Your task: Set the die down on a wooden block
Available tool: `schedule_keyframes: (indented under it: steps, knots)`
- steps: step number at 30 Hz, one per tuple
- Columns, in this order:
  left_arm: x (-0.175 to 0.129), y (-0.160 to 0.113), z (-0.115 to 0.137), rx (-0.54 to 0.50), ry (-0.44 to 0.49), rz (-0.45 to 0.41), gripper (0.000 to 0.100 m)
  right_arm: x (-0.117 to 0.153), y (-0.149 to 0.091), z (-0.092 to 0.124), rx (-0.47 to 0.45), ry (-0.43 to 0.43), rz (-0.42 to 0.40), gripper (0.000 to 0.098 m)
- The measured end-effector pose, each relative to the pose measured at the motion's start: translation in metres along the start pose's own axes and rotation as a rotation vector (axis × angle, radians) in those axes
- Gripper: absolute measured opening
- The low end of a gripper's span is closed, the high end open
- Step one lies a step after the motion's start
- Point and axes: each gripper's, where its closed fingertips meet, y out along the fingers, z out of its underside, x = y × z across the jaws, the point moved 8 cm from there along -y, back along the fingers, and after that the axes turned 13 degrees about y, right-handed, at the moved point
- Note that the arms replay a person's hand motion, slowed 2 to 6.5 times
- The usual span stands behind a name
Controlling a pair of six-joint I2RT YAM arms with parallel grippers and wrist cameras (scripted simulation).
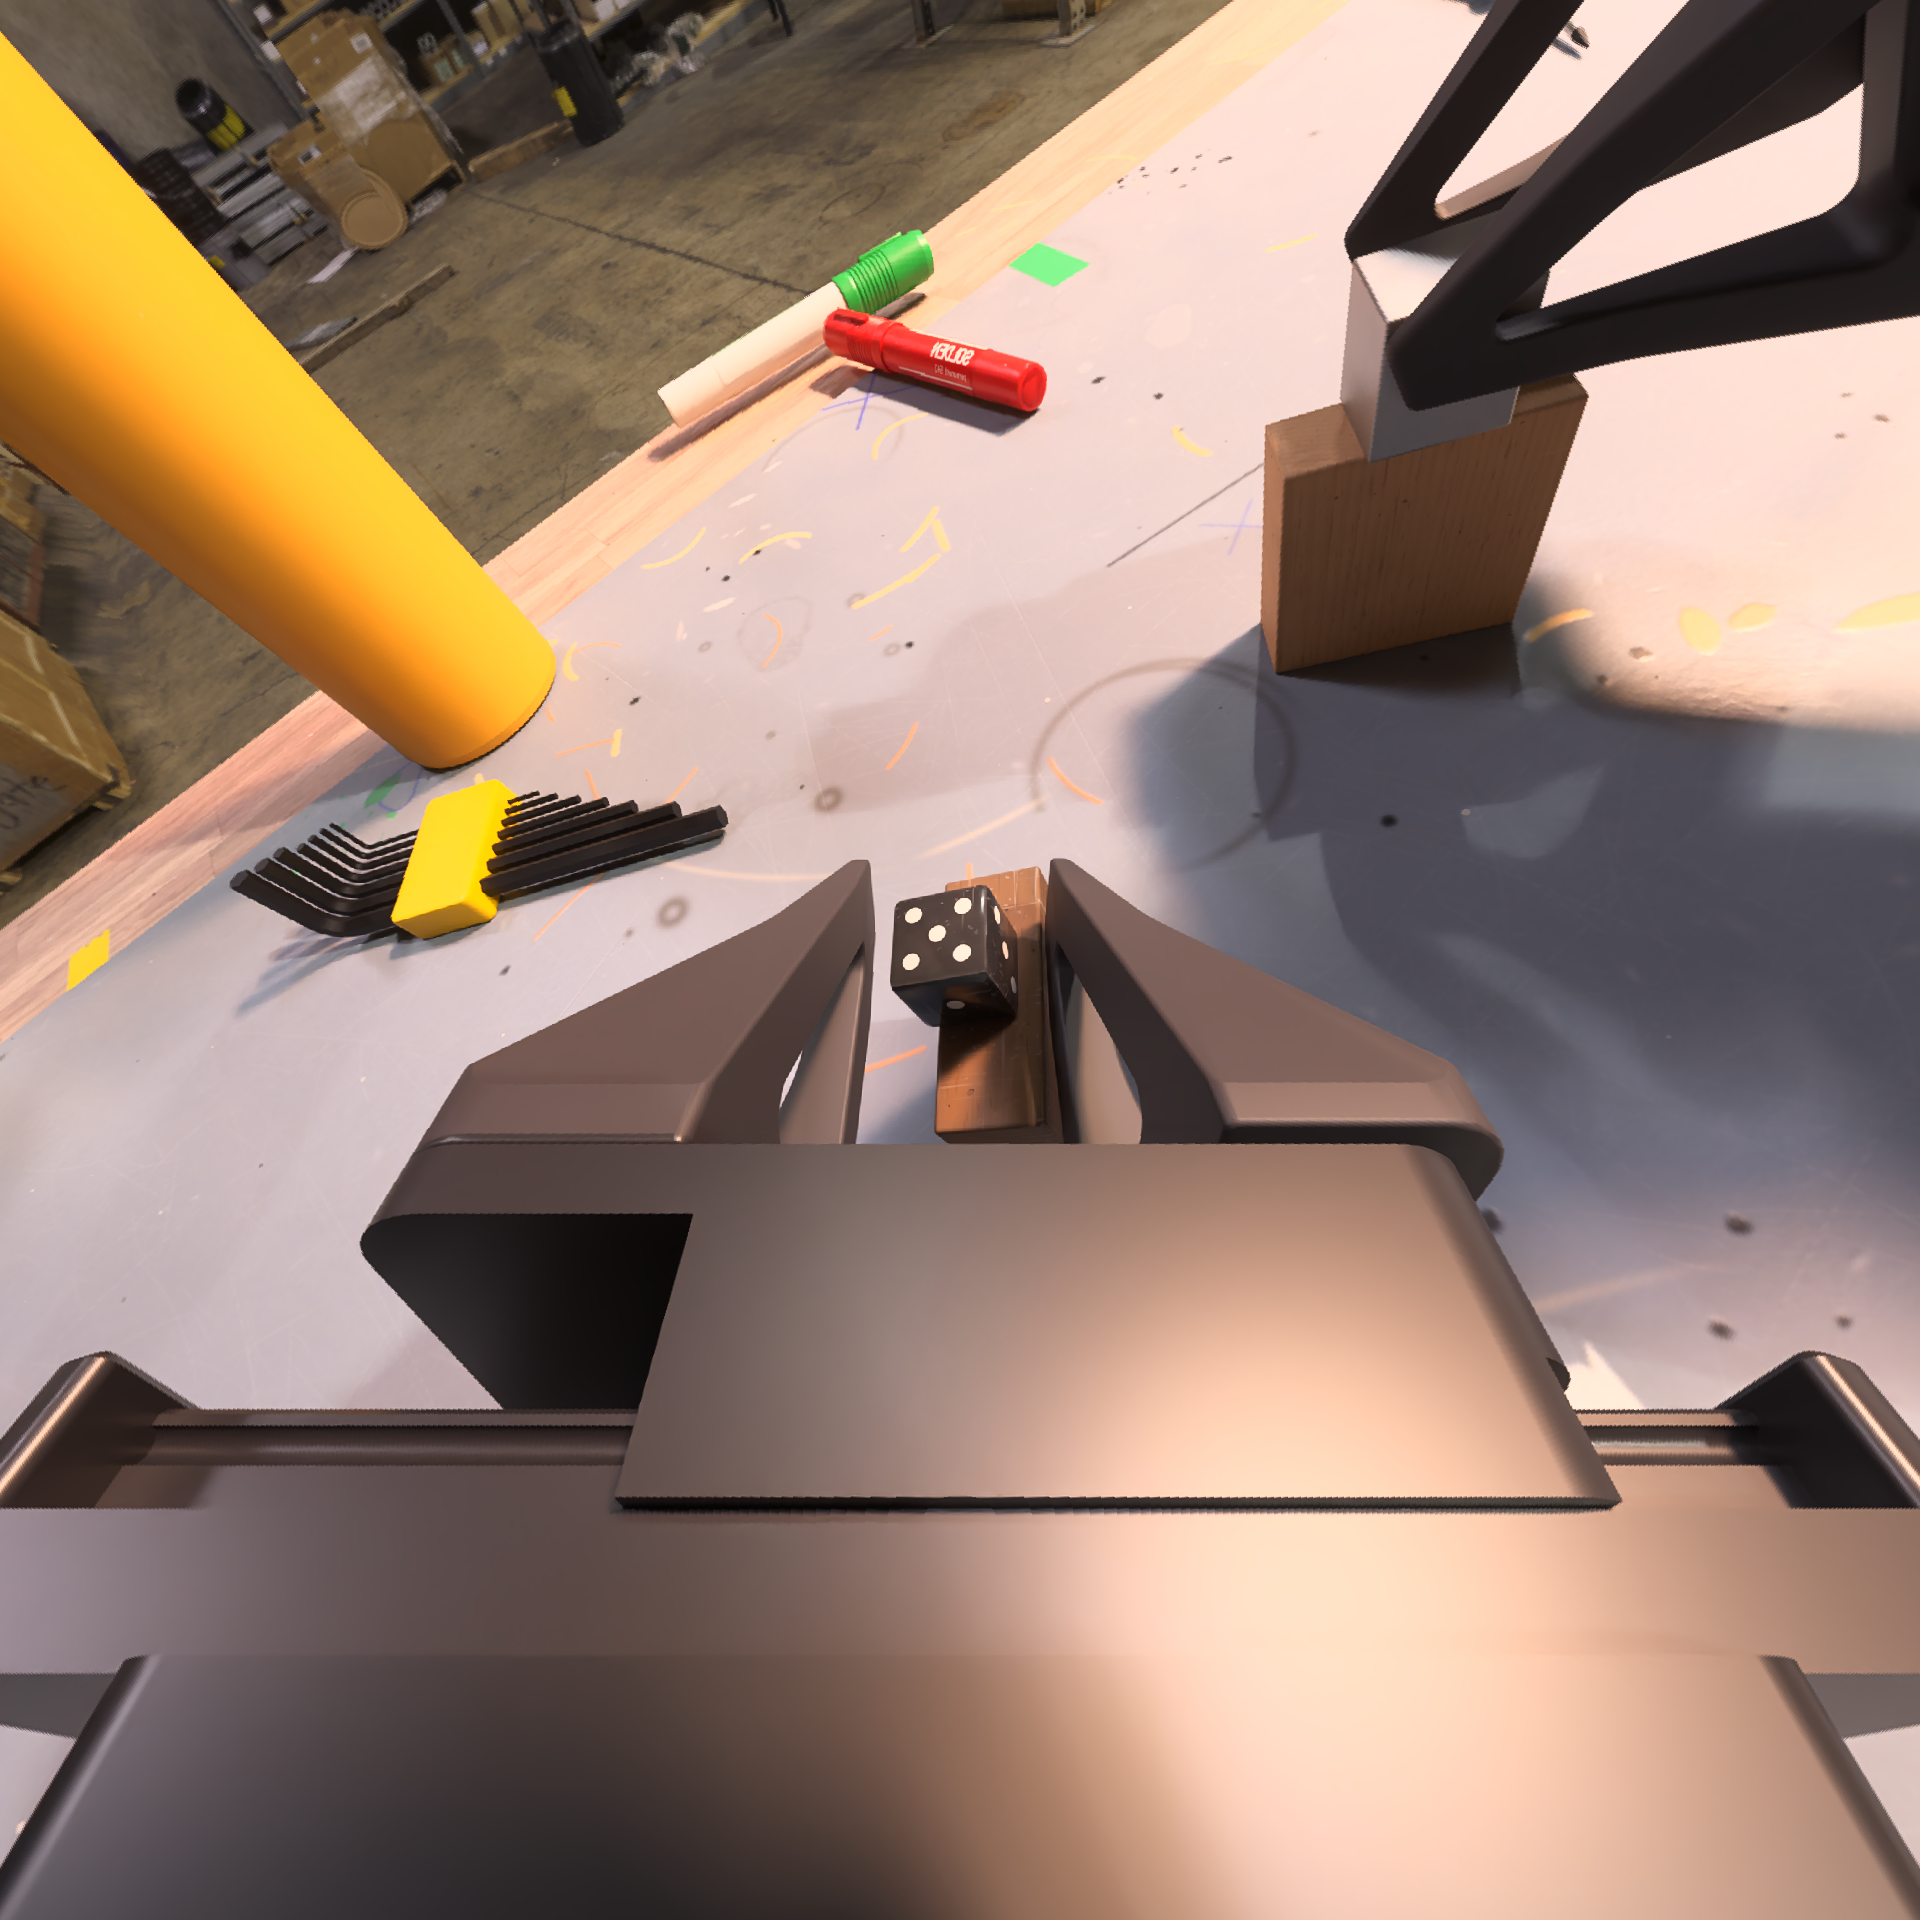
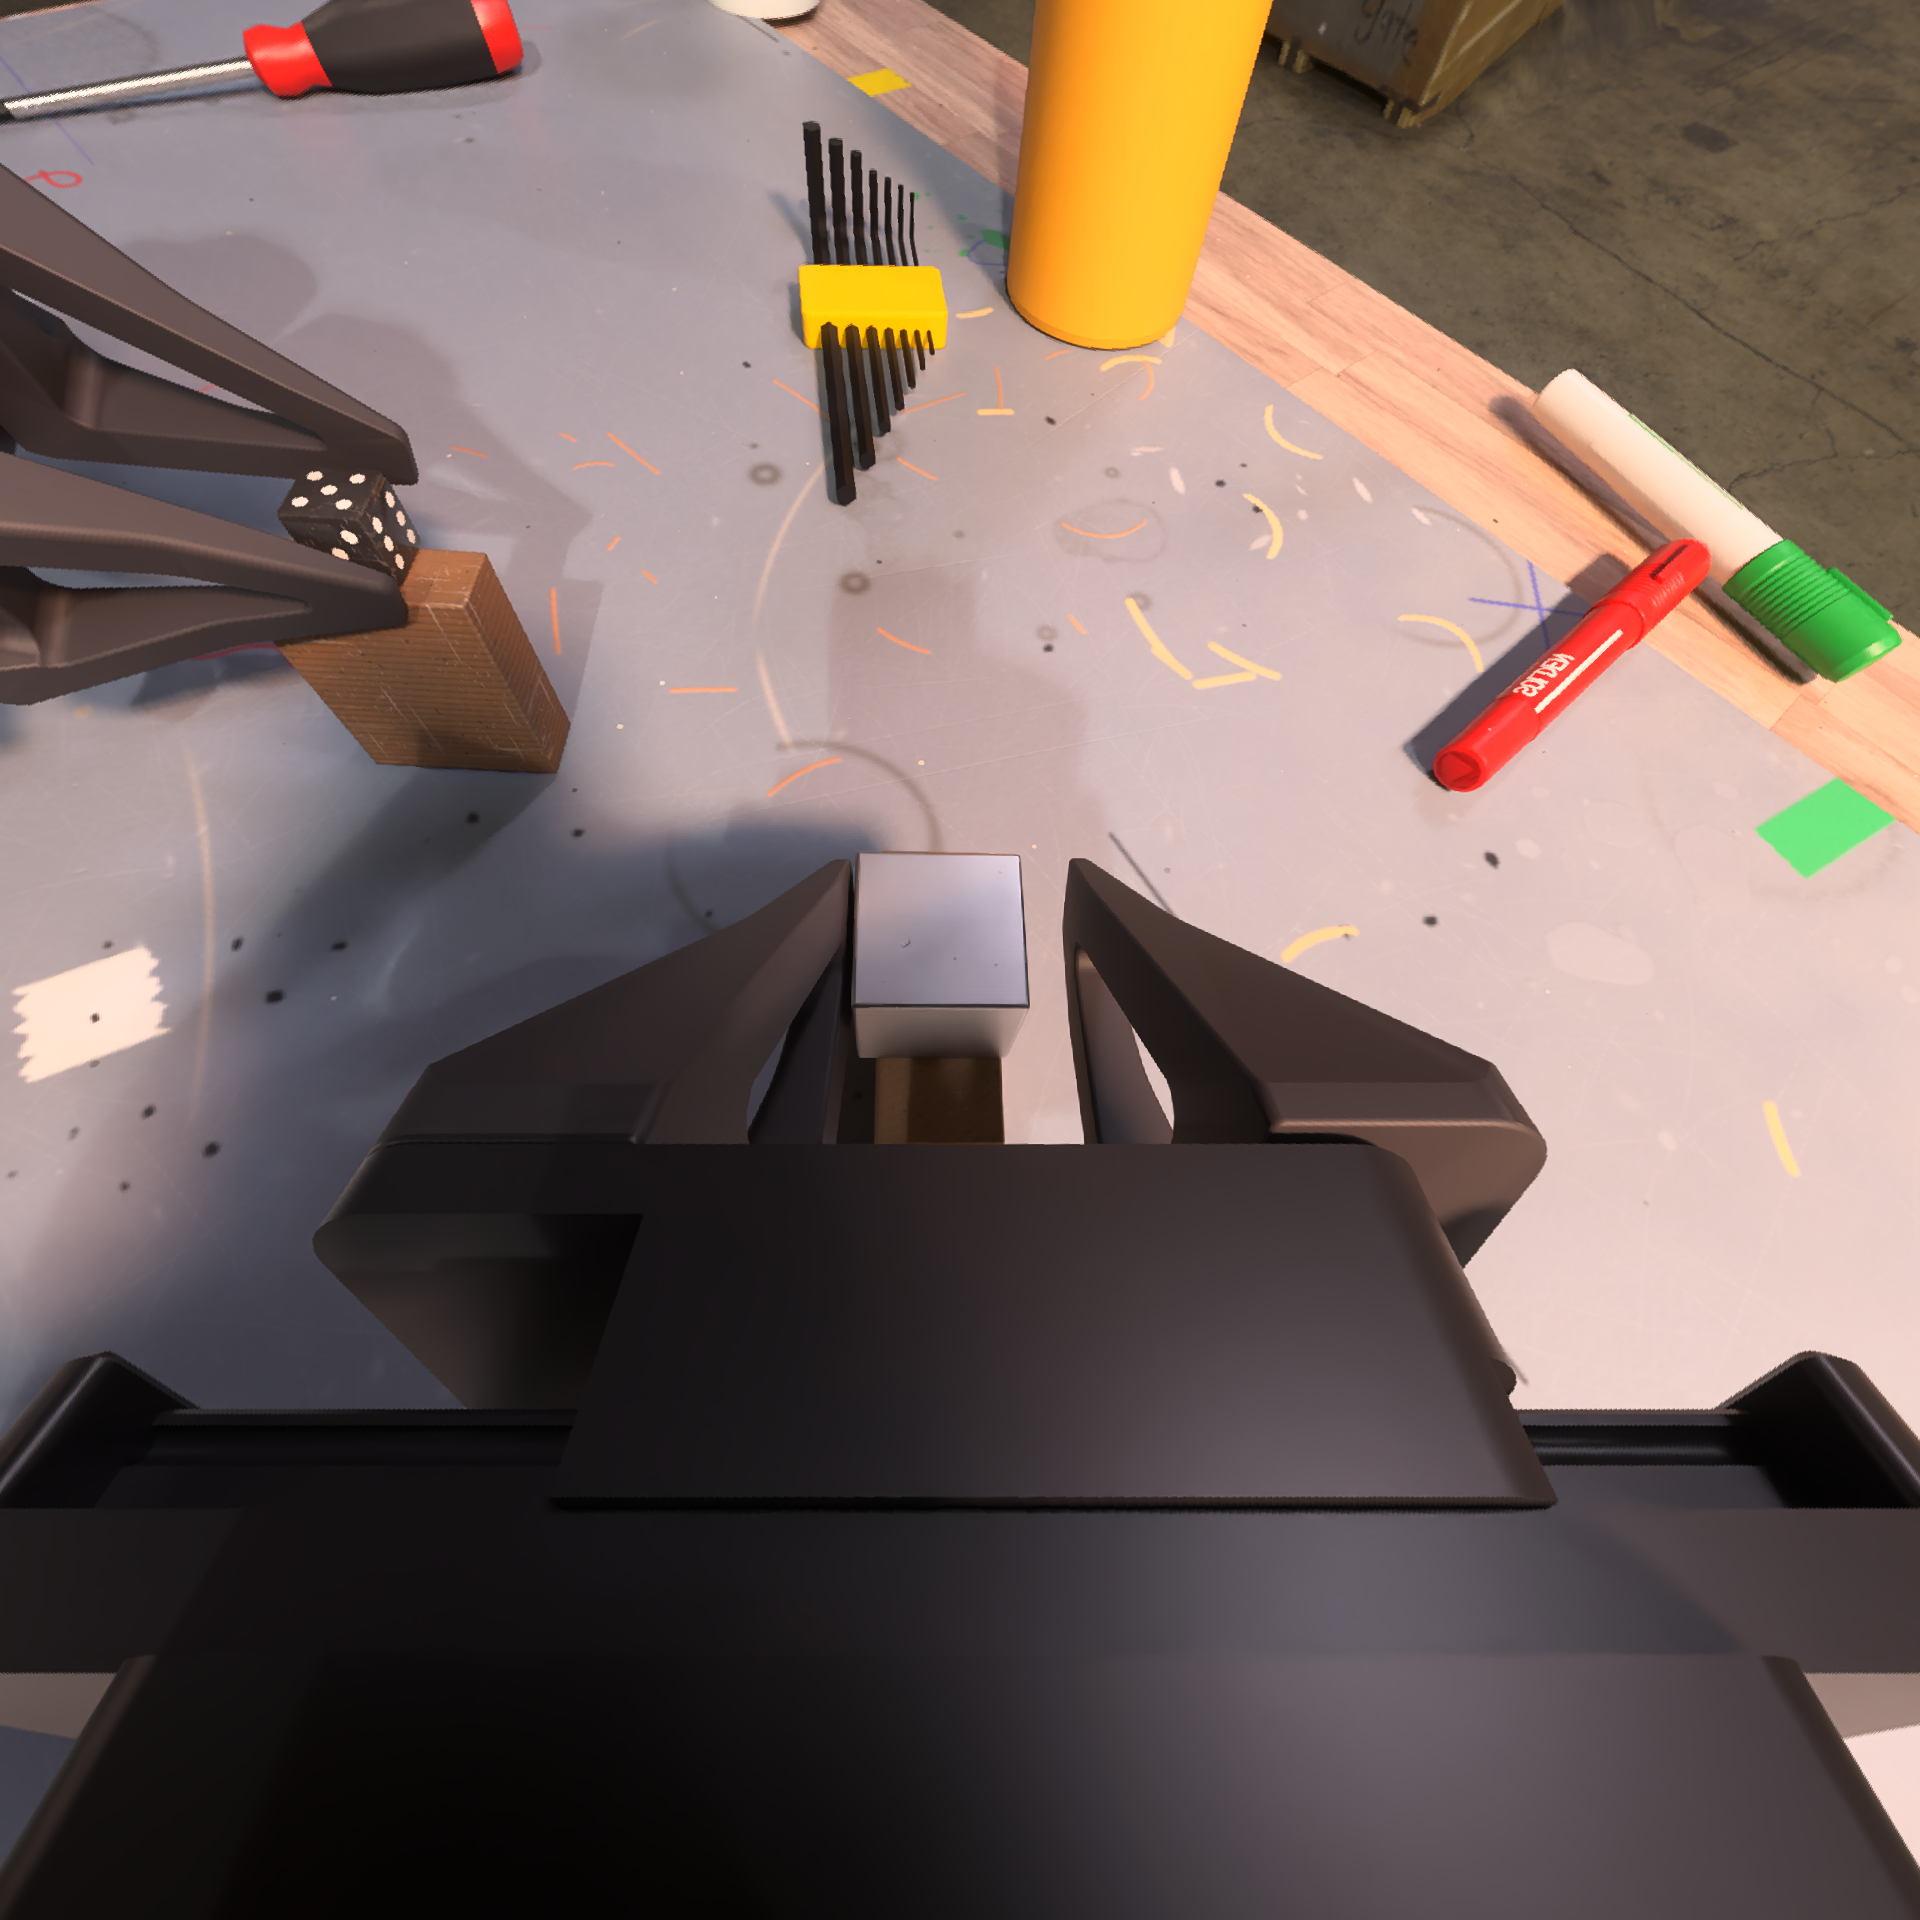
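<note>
Two claws, both spread. Left claw (image 1: 961, 935) straddles the die (image 1: 954, 951), which sits tilted on the dark block (image 2: 436, 665), untouched by fingers. Right claw (image 2: 956, 935) straddles a metal cube (image 2: 940, 935). Placement looks done; retreat remains.

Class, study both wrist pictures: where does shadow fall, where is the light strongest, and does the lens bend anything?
Left wrist view: broad shadow covers the table right of the die; warm glare hits the lower right; the yellow cylinder leans steeply from wide-angle distortion. Right wrist view: the right tool body is nearly black; the metal block shines.
</note>
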Motion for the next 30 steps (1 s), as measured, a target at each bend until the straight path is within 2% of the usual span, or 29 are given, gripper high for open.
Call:
schedule_keyframes:
  steps: [30]
  knots:
    - [-0.0001,0.0,0.0001,0.0,0.0,0.0,0.028,-0.0003,-0.0001,0.0,0.0,0.012,0.001,0.0373]
